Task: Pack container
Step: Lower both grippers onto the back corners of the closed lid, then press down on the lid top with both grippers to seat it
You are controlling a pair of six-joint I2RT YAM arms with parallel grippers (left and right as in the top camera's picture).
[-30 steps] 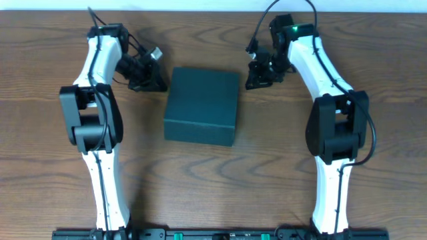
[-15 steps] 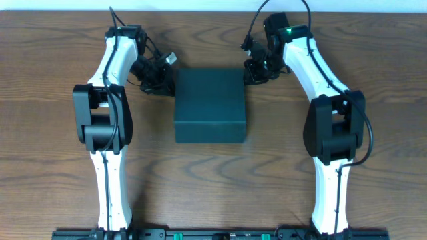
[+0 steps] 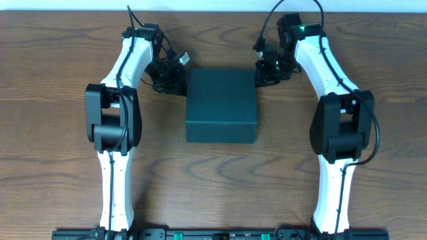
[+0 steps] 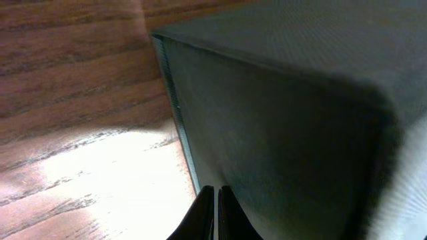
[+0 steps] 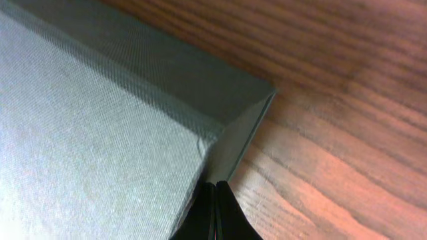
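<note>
The container (image 3: 221,105) is a dark teal-green square box, closed, in the middle of the wooden table. My left gripper (image 3: 181,85) is shut and empty, its tips against the box's left side near the far left corner. In the left wrist view the shut fingers (image 4: 215,200) touch the box's side wall (image 4: 280,133). My right gripper (image 3: 260,79) is shut and empty at the box's far right corner. In the right wrist view its fingers (image 5: 214,193) touch the box's corner edge (image 5: 233,143) beside the lid (image 5: 87,133).
The wooden table (image 3: 60,133) surrounds the box on all sides. The two arm bases stand at the front edge. No snack packets are in view.
The box has slid to the right and turned square to the table. Both arms have moved right with it, staying at its far corners.
</note>
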